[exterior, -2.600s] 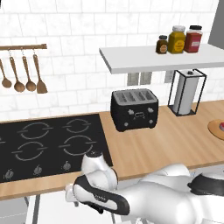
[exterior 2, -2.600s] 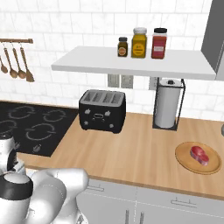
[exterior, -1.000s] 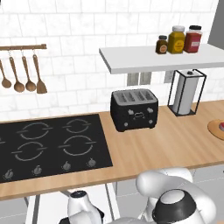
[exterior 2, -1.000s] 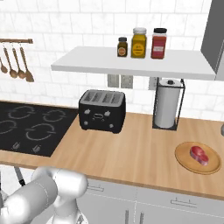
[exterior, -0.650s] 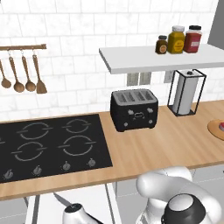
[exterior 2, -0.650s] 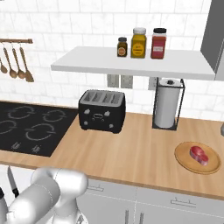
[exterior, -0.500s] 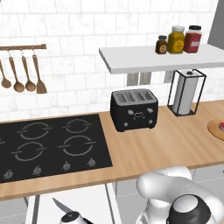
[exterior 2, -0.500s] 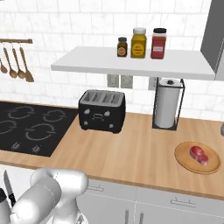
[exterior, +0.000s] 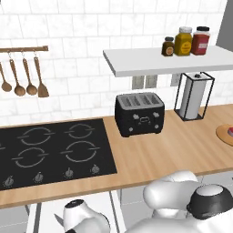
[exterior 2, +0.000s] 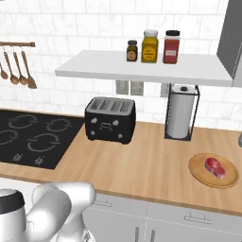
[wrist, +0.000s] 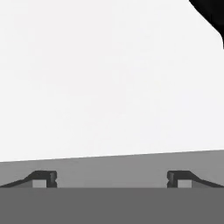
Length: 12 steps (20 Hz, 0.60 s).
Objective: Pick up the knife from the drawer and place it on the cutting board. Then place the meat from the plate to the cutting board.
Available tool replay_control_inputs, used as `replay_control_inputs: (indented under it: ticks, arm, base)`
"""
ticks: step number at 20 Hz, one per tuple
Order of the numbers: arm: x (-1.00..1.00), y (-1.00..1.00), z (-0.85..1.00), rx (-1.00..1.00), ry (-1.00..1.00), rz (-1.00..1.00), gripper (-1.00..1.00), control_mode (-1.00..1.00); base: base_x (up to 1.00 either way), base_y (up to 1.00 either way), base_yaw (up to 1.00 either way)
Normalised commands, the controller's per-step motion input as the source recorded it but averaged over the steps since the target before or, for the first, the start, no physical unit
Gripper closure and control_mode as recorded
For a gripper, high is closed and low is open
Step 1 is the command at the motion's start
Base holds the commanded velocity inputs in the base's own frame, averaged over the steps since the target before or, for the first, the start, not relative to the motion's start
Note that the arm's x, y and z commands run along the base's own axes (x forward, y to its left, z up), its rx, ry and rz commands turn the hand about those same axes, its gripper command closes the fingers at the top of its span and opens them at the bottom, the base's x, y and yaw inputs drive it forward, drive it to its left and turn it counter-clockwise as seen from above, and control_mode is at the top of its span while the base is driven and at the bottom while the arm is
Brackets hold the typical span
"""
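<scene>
In the hand view my gripper (wrist: 111, 180) is open, its fingertips (wrist: 43, 179) wide apart with nothing between them, close over a plain white surface. A black corner (wrist: 210, 13) shows at that view's top right; I cannot tell what it is. In the left base view my hand (exterior: 78, 213) reaches down below the counter edge into the white inside of the open drawer (exterior: 45, 216). A slim dark sliver (exterior: 58, 220), likely the knife, lies just left of the hand. The red-pink meat (exterior 2: 215, 167) rests on the round tan plate (exterior 2: 201, 176) at the counter's right. The cutting board is out of view.
A black toaster (exterior: 139, 113) stands mid-counter, and a paper-towel holder (exterior: 193, 96) stands under a white shelf (exterior: 154, 61) with three jars. The black hob (exterior: 50, 150) lies to the left. Spoons and a spatula (exterior: 22, 82) hang on the wall rail.
The arm has swung down from counter height to below the counter edge, and the hand has sunk lower into the drawer. The jaws stay open.
</scene>
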Motion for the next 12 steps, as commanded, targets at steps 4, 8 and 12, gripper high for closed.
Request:
replay_control_inputs:
  ticks: [4, 8, 12]
  arm:
    - [0.86, -0.31, 0.07, -0.05, 0.0, 0.05, -1.0, -1.0]
    - [0.35, -0.11, 0.0, -0.12, -0.09, 0.07, -1.0, -1.0]
    - [0.38, -0.04, 0.0, -0.15, -0.04, 0.15, -1.0, -1.0]
  base:
    - [0.0, 0.0, 0.0]
    - [0.0, 0.0, 0.0]
    - [0.0, 0.0, 0.0]
